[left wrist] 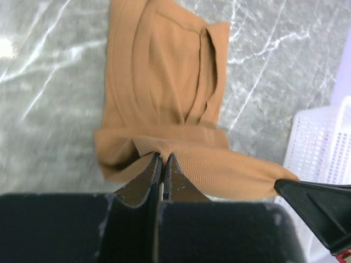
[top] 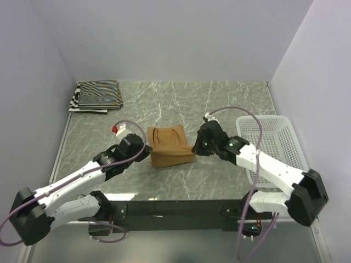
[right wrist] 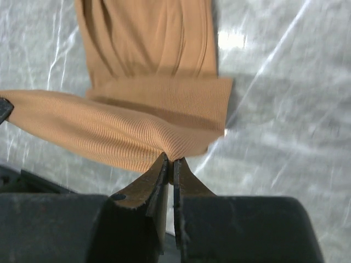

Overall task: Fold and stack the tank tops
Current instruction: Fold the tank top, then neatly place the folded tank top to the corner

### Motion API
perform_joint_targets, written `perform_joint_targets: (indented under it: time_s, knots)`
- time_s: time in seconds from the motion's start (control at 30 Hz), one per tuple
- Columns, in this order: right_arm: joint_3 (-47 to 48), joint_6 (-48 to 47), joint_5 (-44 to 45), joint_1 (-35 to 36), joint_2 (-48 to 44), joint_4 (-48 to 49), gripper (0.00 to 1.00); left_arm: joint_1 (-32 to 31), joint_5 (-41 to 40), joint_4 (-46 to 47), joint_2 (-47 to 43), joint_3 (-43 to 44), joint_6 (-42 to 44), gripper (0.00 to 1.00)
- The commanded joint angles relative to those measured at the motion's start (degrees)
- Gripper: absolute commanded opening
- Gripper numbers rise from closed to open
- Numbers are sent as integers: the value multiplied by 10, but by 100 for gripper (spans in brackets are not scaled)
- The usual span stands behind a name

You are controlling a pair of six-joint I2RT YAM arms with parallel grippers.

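Note:
A tan-brown tank top [top: 170, 147] lies partly folded in the middle of the table, its near edge lifted and stretched between both grippers. My left gripper [left wrist: 162, 158] is shut on the fabric [left wrist: 164, 93] at that edge's left end; in the top view it [top: 147, 149] sits at the cloth's left corner. My right gripper [right wrist: 170, 160] is shut on the ribbed hem [right wrist: 126, 129] at the right end, at the cloth's right corner [top: 195, 149] in the top view. A folded striped tank top pile [top: 97, 95] rests at the far left corner.
A white lattice basket [top: 273, 143] stands at the right, partly under the right arm, and shows in the left wrist view [left wrist: 323, 148]. White walls close in the marbled table [top: 219, 104] at the back and sides. A dark rail [top: 175, 209] runs along the near edge.

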Motion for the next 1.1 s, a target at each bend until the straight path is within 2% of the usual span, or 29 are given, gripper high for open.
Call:
perform_joint_targets:
  time_s: [0.0, 0.17, 0.37, 0.43, 0.47, 0.5, 0.53, 0.57, 0.6, 0.63, 0.7, 0.77, 0.9, 1.07]
  knots:
    - [65, -56, -30, -38, 65, 18, 0, 64, 76, 76, 52, 44, 79, 0]
    - [170, -88, -82, -103, 195, 21, 0, 166, 135, 104, 166, 116, 115, 1]
    - [317, -108, -117, -148, 360, 6, 0, 244, 190, 154, 302, 187, 137, 1]
    - [369, -114, -130, -159, 421, 2, 8, 258, 216, 169, 353, 223, 155, 1]
    - [384, -114, -130, -166, 439, -1, 14, 271, 228, 182, 406, 238, 162, 2]
    - [400, -115, -130, -170, 459, -4, 30, 277, 233, 188, 433, 252, 164, 6]
    - [426, -117, -125, -174, 487, -9, 36, 283, 243, 205, 457, 273, 169, 16]
    - [434, -117, -122, -176, 497, -13, 40, 295, 278, 226, 497, 282, 179, 34]
    - [441, -118, -115, -179, 504, -15, 45, 300, 285, 225, 511, 299, 178, 39]
    - [440, -118, -99, -181, 504, -14, 47, 306, 294, 229, 519, 301, 177, 43]
    - [426, -117, -84, -182, 492, -3, 52, 316, 288, 236, 500, 287, 172, 57]
    - [394, -114, -59, -182, 462, 10, 53, 321, 273, 237, 449, 268, 169, 64]
    - [319, -95, -40, -171, 396, 40, 53, 321, 206, 194, 368, 220, 151, 70]
    - [233, -85, -7, -104, 333, 66, 52, 319, 236, 204, 317, 144, 138, 75]
